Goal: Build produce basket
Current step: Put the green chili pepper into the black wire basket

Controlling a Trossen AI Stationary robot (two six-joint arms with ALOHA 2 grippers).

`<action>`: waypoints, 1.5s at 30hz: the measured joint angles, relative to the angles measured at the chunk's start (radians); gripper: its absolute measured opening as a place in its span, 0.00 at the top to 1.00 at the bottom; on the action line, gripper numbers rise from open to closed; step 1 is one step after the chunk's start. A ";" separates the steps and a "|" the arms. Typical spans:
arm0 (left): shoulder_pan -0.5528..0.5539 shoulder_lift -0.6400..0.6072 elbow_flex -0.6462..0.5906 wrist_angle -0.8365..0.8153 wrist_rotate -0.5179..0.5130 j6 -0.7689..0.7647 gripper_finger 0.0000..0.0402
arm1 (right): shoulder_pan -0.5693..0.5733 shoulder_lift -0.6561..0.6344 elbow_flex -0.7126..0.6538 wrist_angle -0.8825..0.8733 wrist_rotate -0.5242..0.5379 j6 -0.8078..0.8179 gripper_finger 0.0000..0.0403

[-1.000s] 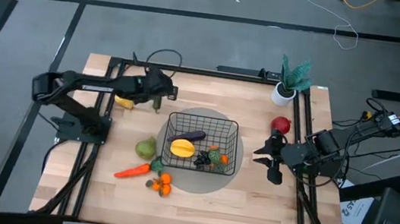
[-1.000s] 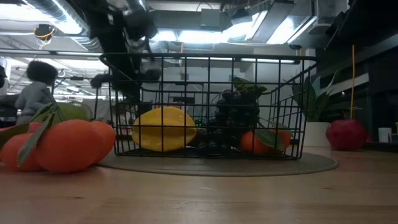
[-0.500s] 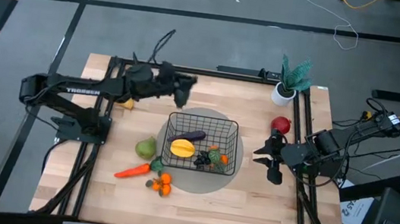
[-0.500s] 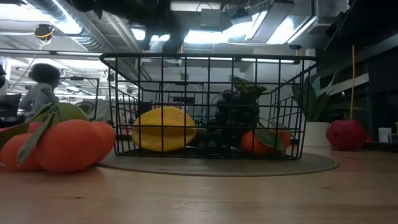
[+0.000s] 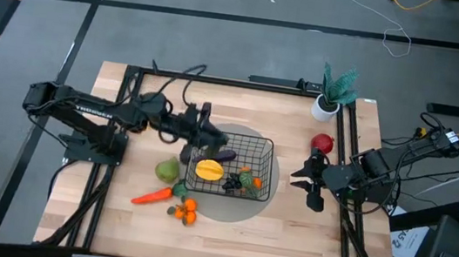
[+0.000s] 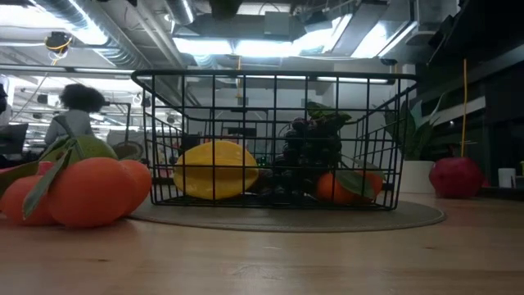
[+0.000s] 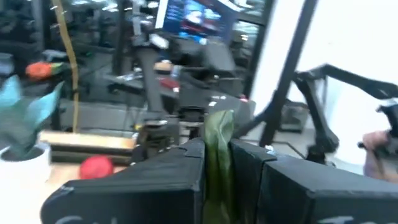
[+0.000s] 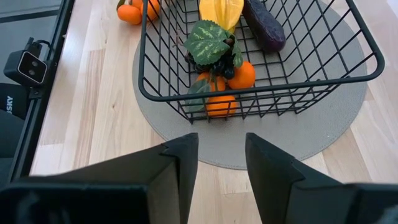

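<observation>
Over basket rim, left gripper clenched on green leafy piece; right gripper released; legible writing: "SKY".

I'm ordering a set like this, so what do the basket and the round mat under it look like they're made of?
The basket looks like thin black coated metal wire, going by its open welded-looking grid. The mat looks like matte grey felt or fabric, flat and without shine, though that's uncertain.

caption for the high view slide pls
Left pincer carries a green piece over the basket rim; right pincer waits open beside it.
</observation>
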 joint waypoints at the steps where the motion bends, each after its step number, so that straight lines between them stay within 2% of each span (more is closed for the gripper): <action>1: -0.016 0.005 0.000 0.006 0.000 0.019 0.95 | 0.000 0.000 0.000 0.000 0.000 0.000 0.69; 10: -0.100 0.053 0.001 0.007 -0.001 0.136 0.93 | 0.000 0.000 0.000 0.004 0.002 -0.002 0.69; 19: -0.105 0.063 0.001 0.008 -0.002 0.130 0.90 | 0.000 0.000 0.000 0.004 0.104 -0.005 0.69; 28: -0.114 0.143 0.000 0.024 -0.003 0.128 0.88 | 0.000 0.000 0.000 0.004 0.106 -0.005 0.69; 34: -0.130 0.199 0.000 0.221 -0.001 0.140 0.88 | 0.000 0.000 0.000 0.004 0.107 -0.005 0.69; 40: -0.130 0.200 0.000 0.331 -0.001 0.145 0.88 | 0.000 0.000 0.000 0.004 0.108 -0.005 0.69; 45: -0.131 0.199 0.000 0.294 0.002 0.187 0.88 | 0.000 0.000 0.000 0.004 0.108 -0.005 0.69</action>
